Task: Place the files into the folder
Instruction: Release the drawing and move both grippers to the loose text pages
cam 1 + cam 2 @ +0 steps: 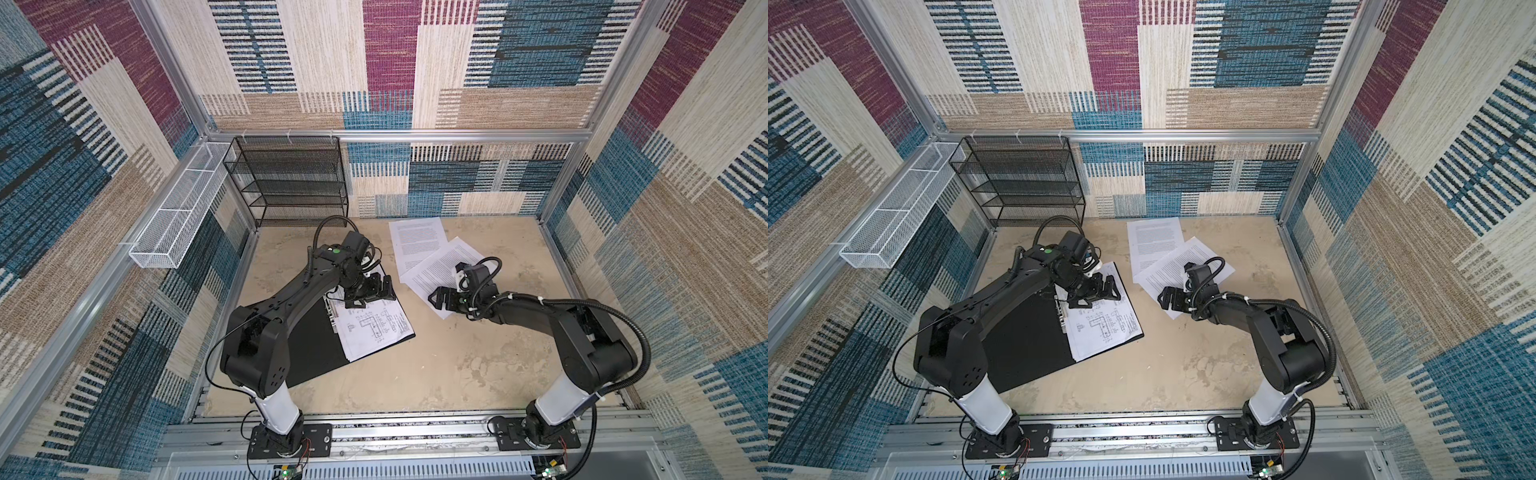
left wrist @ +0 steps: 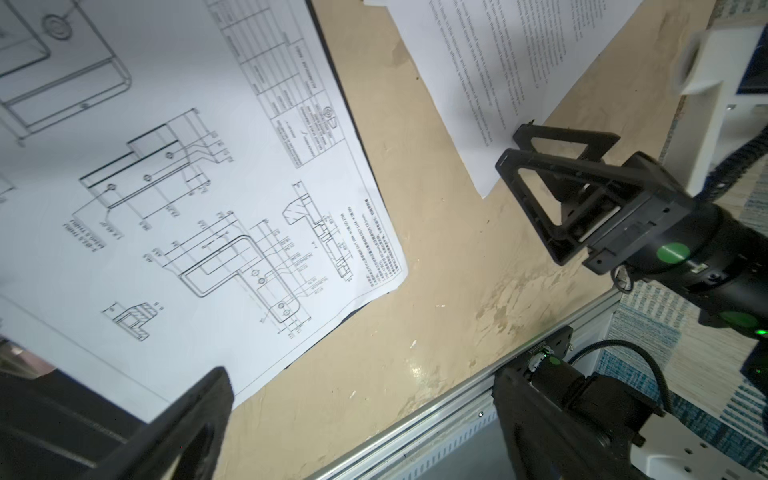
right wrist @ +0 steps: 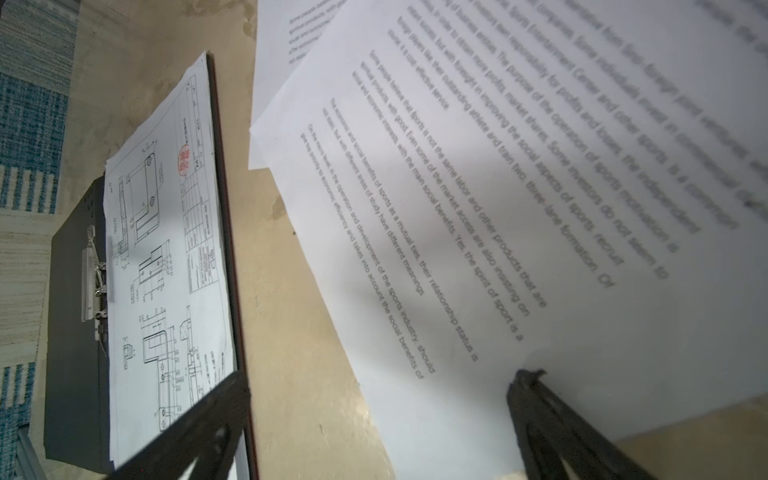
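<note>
**Folder [image 1: 314,357] open, 2 text sheets [image 1: 417,245] outside it**

We see the folder lying open on the table [image 1: 436,374], black inside up. Its metal clip bar [image 3: 92,286] runs along the inner edge of the drawing sheets [image 1: 376,328], which lie on its right half. The 2 text sheets overlap on the table to the folder's right, apart from it. The left gripper [image 1: 372,294] hovers over the drawing sheets at the folder's far end, jaws spread, grasping nothing. The right gripper [image 2: 512,147] is spread wide too and empty, with 1 fingertip [image 2: 521,135] at the edge of the upper text sheet.
</note>
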Tool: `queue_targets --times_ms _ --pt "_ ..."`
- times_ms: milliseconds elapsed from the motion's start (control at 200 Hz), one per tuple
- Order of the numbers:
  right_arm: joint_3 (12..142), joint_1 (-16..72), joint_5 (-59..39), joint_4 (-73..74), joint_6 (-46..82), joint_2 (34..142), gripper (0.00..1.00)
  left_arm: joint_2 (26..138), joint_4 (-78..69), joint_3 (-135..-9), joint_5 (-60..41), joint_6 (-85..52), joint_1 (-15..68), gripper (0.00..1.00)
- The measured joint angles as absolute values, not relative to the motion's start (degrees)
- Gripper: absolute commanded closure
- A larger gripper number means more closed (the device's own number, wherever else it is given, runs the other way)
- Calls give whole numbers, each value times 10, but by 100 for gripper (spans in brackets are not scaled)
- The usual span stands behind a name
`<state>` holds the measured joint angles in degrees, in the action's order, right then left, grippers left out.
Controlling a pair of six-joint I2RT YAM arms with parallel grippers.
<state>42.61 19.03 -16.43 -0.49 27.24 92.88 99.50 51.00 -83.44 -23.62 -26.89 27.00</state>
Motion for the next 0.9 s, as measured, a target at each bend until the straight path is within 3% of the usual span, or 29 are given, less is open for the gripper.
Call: queue_targets --times_ms 210,411,731,897 --pt "338 117 -163 -93 324 786 0 1054 492 -884 -244 -270 326 2" --pt "363 89 -143 -170 346 675 0 1139 465 -959 -262 -271 394 2" --pt "460 13 -118 -176 329 798 1 1284 434 -1115 -276 -274 456 2" --pt "468 -10 -121 -173 329 811 0 1367 427 -1201 -275 -275 460 2"
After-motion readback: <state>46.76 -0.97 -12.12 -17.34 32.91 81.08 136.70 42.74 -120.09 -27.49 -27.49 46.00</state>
